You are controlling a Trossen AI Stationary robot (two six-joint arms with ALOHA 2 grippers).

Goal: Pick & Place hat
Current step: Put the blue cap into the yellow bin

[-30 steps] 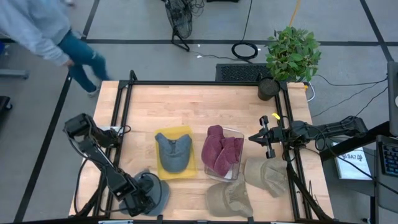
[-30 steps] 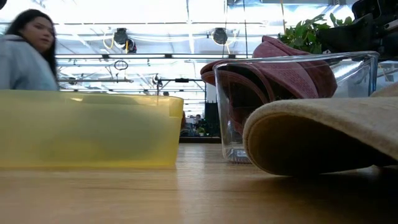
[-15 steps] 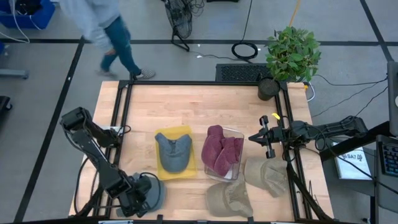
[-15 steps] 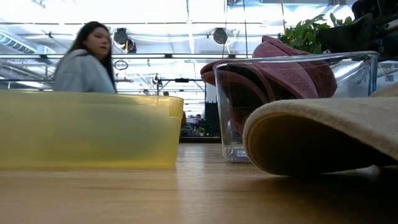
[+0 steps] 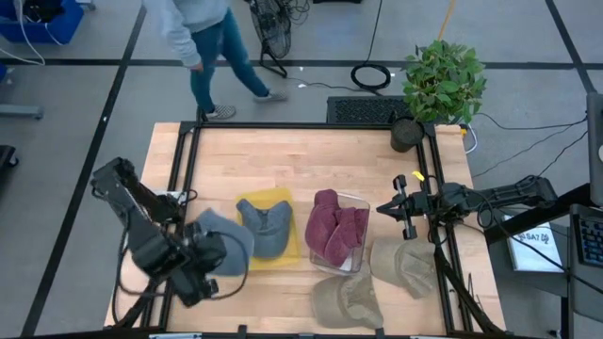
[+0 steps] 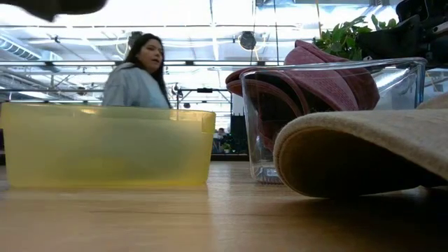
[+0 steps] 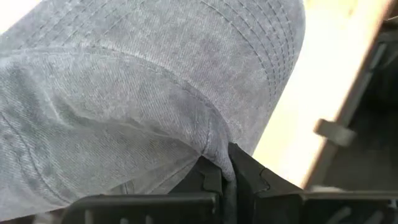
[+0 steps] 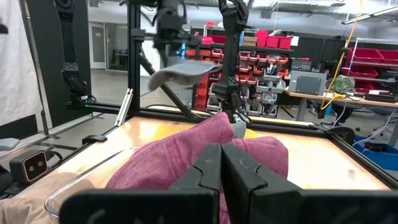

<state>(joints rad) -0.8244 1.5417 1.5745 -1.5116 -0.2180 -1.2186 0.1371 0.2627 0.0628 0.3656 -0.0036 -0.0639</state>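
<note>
A grey-blue hat (image 5: 224,247) hangs above the table's near left part, beside the yellow bin (image 5: 287,252), with my left gripper (image 5: 202,260) shut on it. The right wrist view shows it in the air as the same hat (image 8: 181,71). A second grey-blue hat (image 5: 268,226) lies in the yellow bin. Maroon hats (image 5: 334,228) fill the clear bin (image 5: 361,252). My right gripper (image 5: 397,209) is shut with nothing in it, by the table's right rail, level with the clear bin. My left gripper pinches a fold of the hat's cloth crown (image 7: 211,148) between its two fingers (image 7: 247,177); the stitched brim (image 7: 268,43) lies beyond. It comes at the hat from above. The hat is lifted clear of the table and spreads out below the gripper.
Two tan hats (image 5: 401,264) (image 5: 347,301) lie on the table at the near right. A potted plant (image 5: 439,83) stands at the far right corner. Black frame rails (image 5: 185,169) run along the table's sides. A person (image 5: 203,38) walks past the far edge.
My left gripper has shut on the grey-blue hat at the near left corner, then risen and gone toward the yellow bin. The hat, which lay flat on the table, is now lifted clear. The person has walked rightward behind the table.
</note>
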